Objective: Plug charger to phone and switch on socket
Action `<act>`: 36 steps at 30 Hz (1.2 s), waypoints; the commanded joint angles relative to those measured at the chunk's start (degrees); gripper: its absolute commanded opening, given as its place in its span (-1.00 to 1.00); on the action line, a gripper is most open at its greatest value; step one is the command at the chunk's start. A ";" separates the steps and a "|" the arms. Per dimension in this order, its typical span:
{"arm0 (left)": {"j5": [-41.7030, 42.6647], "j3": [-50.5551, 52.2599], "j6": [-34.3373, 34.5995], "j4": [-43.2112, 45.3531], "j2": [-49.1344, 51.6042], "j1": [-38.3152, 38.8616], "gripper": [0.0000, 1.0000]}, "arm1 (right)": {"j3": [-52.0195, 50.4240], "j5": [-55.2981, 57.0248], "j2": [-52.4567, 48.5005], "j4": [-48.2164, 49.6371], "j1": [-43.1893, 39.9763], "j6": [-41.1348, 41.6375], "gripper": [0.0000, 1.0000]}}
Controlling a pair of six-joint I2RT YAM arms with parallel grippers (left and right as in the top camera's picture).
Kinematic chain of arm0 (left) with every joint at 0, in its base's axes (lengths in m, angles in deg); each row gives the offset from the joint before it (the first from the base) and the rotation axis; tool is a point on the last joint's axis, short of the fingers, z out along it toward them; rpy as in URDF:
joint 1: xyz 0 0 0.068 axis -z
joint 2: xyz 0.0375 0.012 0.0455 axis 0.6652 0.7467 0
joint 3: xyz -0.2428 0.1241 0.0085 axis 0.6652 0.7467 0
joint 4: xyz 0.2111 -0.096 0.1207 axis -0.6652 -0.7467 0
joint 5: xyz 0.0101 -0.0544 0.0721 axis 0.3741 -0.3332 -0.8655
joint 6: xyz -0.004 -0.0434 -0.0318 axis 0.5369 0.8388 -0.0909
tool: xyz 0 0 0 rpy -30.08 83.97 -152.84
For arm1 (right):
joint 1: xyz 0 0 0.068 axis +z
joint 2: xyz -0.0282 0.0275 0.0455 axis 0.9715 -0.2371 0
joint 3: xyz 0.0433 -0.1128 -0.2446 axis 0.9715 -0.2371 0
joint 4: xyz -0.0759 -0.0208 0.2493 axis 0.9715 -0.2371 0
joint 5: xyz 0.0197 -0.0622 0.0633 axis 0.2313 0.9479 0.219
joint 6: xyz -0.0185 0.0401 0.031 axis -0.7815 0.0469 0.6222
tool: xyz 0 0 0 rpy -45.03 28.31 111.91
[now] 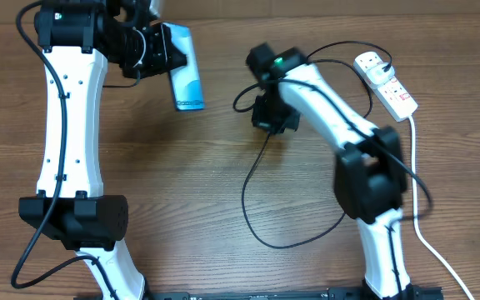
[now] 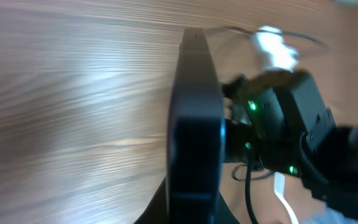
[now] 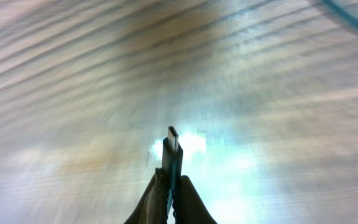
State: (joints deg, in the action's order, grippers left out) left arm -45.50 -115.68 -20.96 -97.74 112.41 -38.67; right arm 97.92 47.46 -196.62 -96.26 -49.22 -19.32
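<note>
While gripping a slim black-edged smartphone (image 1: 187,73) with lit blue-teal screen between clamped left fingers (image 1: 167,52) a little left of centre near the top, pinches the small black connector tip (image 3: 173,146) of a long thin black cable (image 1: 248,204) in closed right fingers (image 3: 191,205) near centre, well apart from it. Trails slack loops over brown wooden tabletop (image 1: 190,192). Shows white elongated power strip (image 1: 386,81) with thick white cord (image 1: 423,237) far right, beyond the right arm (image 1: 332,108).

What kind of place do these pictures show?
Probably a robot test bench in a lab: a left arm and a right arm stand at a wooden table, with a phone, a black charger cable and a white power strip.
</note>
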 commanded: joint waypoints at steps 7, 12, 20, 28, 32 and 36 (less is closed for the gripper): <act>29.42 -0.11 -5.81 4.50 -0.15 0.33 -0.92 | 2.95 -15.04 24.83 -6.25 0.07 -18.97 -0.93; 44.35 -0.11 -5.77 9.11 -0.15 0.31 -0.92 | 2.36 -22.21 32.04 -11.72 0.07 -26.14 -0.93; 52.57 -0.11 -5.77 11.89 -0.15 0.33 -0.92 | 1.27 -35.93 35.17 -12.26 0.22 -37.48 -0.93; 49.57 -0.11 -6.82 12.09 -0.15 0.24 -0.92 | -8.09 -16.26 35.06 -0.98 0.17 -18.08 -0.93; 34.64 -0.11 -5.42 11.21 -0.15 -0.13 -0.92 | -15.72 -4.42 35.06 6.73 0.17 -3.96 -0.91; 12.61 -0.11 1.77 8.07 -0.15 -0.76 -0.92 | -23.04 -1.62 34.38 16.57 0.17 1.90 0.00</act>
State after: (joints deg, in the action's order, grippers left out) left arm -15.19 -115.68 -23.82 -88.76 112.41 -38.73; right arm 77.48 39.29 -162.63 -82.49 -49.15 -26.13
